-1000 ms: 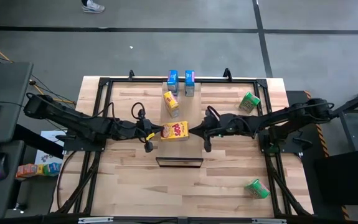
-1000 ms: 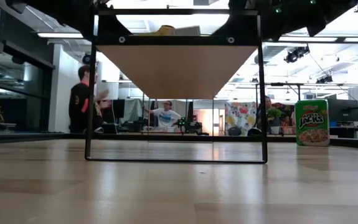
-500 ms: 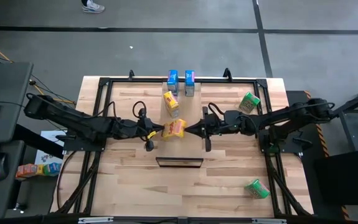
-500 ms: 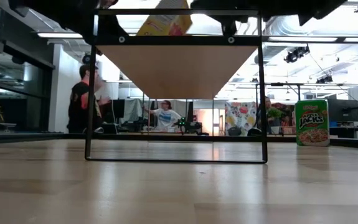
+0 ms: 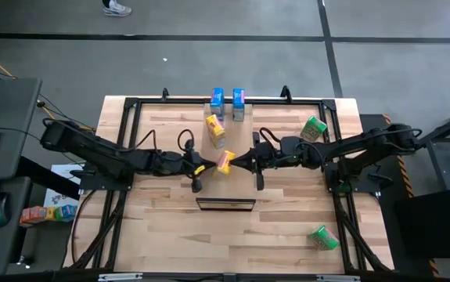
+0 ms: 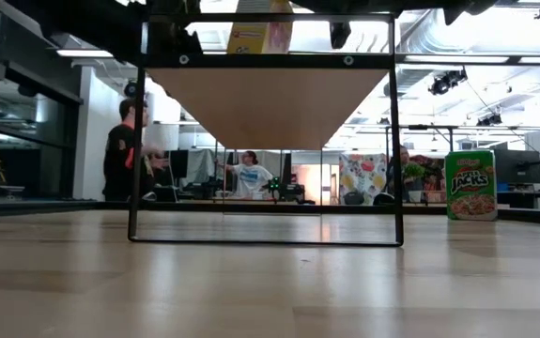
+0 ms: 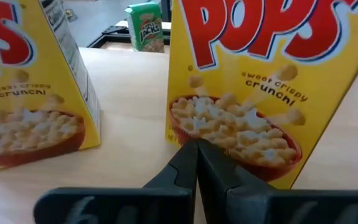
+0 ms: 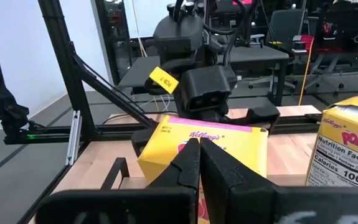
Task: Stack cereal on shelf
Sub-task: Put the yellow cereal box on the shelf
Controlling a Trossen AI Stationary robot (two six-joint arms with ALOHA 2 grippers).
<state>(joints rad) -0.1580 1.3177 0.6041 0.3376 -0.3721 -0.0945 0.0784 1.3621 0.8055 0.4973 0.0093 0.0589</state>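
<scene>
A yellow cereal box (image 5: 225, 161) stands upright on the pale shelf (image 6: 265, 99), between my two grippers; it also shows in the low view (image 6: 261, 36). My left gripper (image 5: 206, 164) is shut at the box's left side. My right gripper (image 5: 240, 162) is shut at its right side. A second yellow box (image 5: 215, 130) stands just beyond. Two blue boxes (image 5: 217, 100) (image 5: 239, 100) stand at the far edge. One green box (image 5: 313, 128) is at the far right, another (image 5: 323, 237) at the near right. My left gripper presses its shut fingertips (image 7: 188, 155) against the lower middle of the box's printed front face (image 7: 228, 124). It comes level from the table's left. The box stands upright on its bottom end. My right gripper presses its shut fingertips (image 8: 191, 155) against the box's opposite face (image 8: 228, 146). It comes level from the table's right, and the fingers hide the exact spot.
The shelf's dark front edge (image 5: 225, 204) lies near of the grippers, on a black frame (image 6: 396, 141). The far green box shows upright in the low view (image 6: 470, 185). People sit and stand in the room beyond the table.
The yellow box lay flat with its face up between the grippers; it has tipped up and now stands upright on its bottom end. My left gripper has moved toward the table's right, following the box. My right gripper has risen.
</scene>
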